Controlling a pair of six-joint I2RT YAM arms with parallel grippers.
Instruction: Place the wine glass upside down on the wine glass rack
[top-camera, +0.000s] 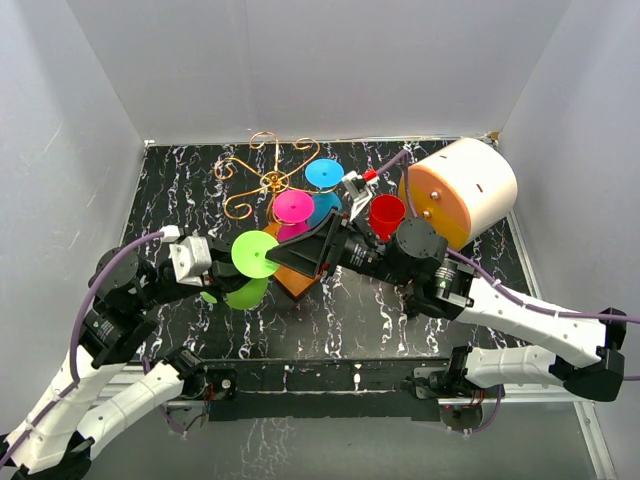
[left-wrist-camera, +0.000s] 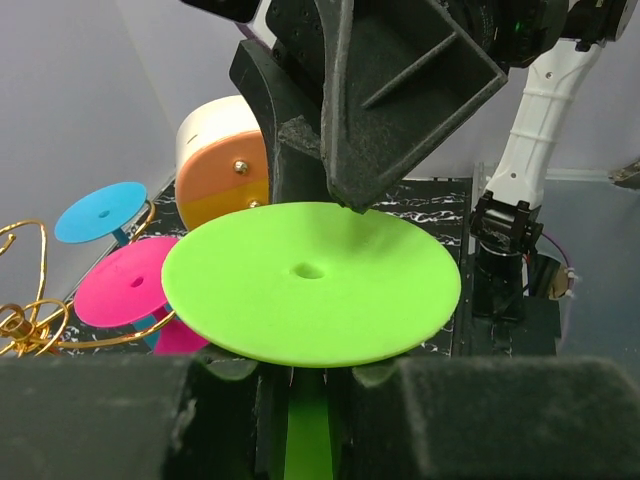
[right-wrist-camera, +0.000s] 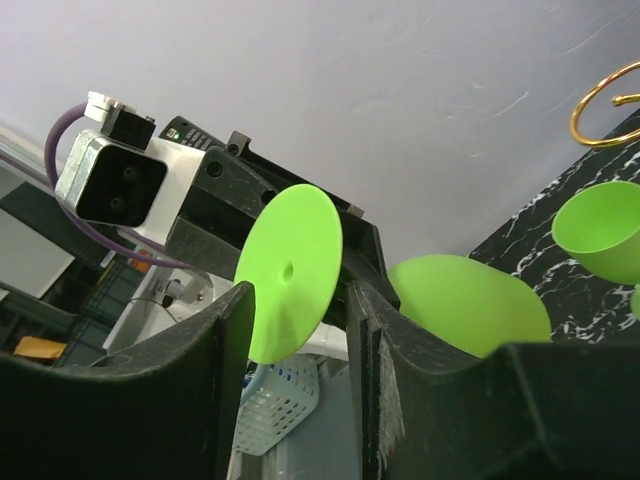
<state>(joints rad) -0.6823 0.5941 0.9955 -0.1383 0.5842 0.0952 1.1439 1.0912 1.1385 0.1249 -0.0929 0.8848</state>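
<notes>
Left jaws clamp the wine glass (left-wrist-camera: 310, 285) by its stem, foot facing out ahead. Right jaws stand apart, straddling that foot.

- The top external view sits high above and behind the arm bases, looking down and forward over the whole table (top-camera: 350, 320).
- The left wrist view sits very close behind the green wine glass (left-wrist-camera: 310, 280), facing the right arm (left-wrist-camera: 540, 120).
- The right wrist view sits high over the table and looks roughly level, close to that glass (right-wrist-camera: 290, 270), facing the left gripper (right-wrist-camera: 352, 235).
- All three views share the glass's foot; the top and left wrist views also share the wine glass rack (top-camera: 268, 180) (left-wrist-camera: 25, 325).
</notes>
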